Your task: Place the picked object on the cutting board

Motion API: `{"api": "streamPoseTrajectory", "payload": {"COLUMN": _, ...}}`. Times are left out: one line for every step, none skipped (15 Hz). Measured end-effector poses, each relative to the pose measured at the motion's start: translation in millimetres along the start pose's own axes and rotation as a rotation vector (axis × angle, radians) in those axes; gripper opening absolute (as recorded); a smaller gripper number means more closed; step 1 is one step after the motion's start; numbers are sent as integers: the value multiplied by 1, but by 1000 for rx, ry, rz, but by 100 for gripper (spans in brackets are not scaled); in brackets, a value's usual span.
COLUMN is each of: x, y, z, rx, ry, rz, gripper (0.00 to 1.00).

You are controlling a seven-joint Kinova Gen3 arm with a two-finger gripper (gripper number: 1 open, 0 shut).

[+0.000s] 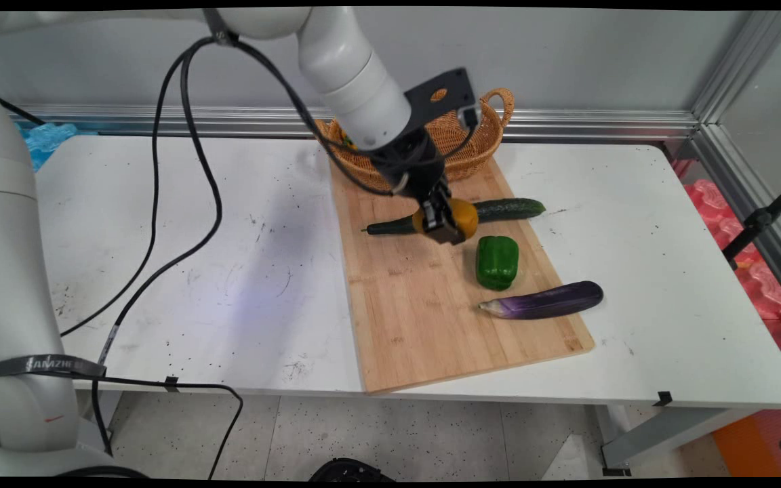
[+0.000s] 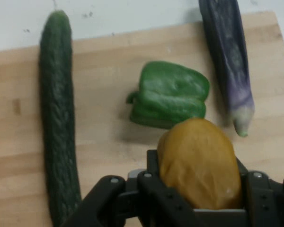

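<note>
Gripping a smooth orange-yellow mango-like fruit [image 2: 199,163], my fingers [image 2: 154,189] risk dropping it onto the long dark-green cucumber [image 1: 506,209].

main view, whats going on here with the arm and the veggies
The gripper is shut on a yellow-orange fruit, just above the wooden board and in front of the cucumber. A green pepper and an eggplant lie on the board nearby. A wicker basket sits at the board's far end.
</note>
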Motion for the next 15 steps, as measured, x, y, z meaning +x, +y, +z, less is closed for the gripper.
{"api": "streamPoseTrajectory", "payload": {"x": -3, "y": 2, "z": 2, "rx": -1, "ry": -3, "rz": 0, "gripper": 0}}
{"api": "streamPoseTrajectory", "payload": {"x": -7, "y": 4, "z": 5, "rx": -1, "ry": -6, "rz": 0, "gripper": 0}}
{"api": "streamPoseTrajectory", "payload": {"x": -11, "y": 6, "z": 8, "rx": -1, "ry": -10, "rz": 0, "gripper": 0}}
{"api": "streamPoseTrajectory", "payload": {"x": -16, "y": 8, "z": 12, "rx": 0, "ry": -13, "rz": 0, "gripper": 0}}
{"api": "streamPoseTrajectory", "payload": {"x": -20, "y": 8, "z": 16, "rx": 2, "ry": -17, "rz": 0, "gripper": 0}}
{"api": "streamPoseTrajectory", "payload": {"x": -24, "y": 9, "z": 19, "rx": 4, "ry": -21, "rz": -3, "gripper": 0}}
{"api": "streamPoseTrajectory", "payload": {"x": -29, "y": 9, "z": 24, "rx": 6, "ry": -27, "rz": -8, "gripper": 0}}
{"api": "streamPoseTrajectory", "payload": {"x": -33, "y": 9, "z": 27, "rx": 9, "ry": -31, "rz": -12, "gripper": 0}}
{"api": "streamPoseTrajectory", "payload": {"x": -37, "y": 8, "z": 31, "rx": 11, "ry": -34, "rz": -16, "gripper": 0}}
{"api": "streamPoseTrajectory", "payload": {"x": -41, "y": 8, "z": 35, "rx": 12, "ry": -37, "rz": -19, "gripper": 0}}
{"api": "streamPoseTrajectory", "payload": {"x": -43, "y": 7, "z": 38, "rx": 12, "ry": -38, "rz": -21, "gripper": 0}}
{"api": "streamPoseTrajectory", "payload": {"x": -46, "y": 7, "z": 42, "rx": 12, "ry": -40, "rz": -23, "gripper": 0}}
{"api": "streamPoseTrajectory", "payload": {"x": -49, "y": 7, "z": 45, "rx": 12, "ry": -41, "rz": -25, "gripper": 0}}
{"api": "streamPoseTrajectory", "payload": {"x": -51, "y": 7, "z": 47, "rx": 11, "ry": -42, "rz": -28, "gripper": 0}}
{"api": "streamPoseTrajectory", "payload": {"x": -52, "y": 6, "z": 49, "rx": 11, "ry": -43, "rz": -30, "gripper": 0}}
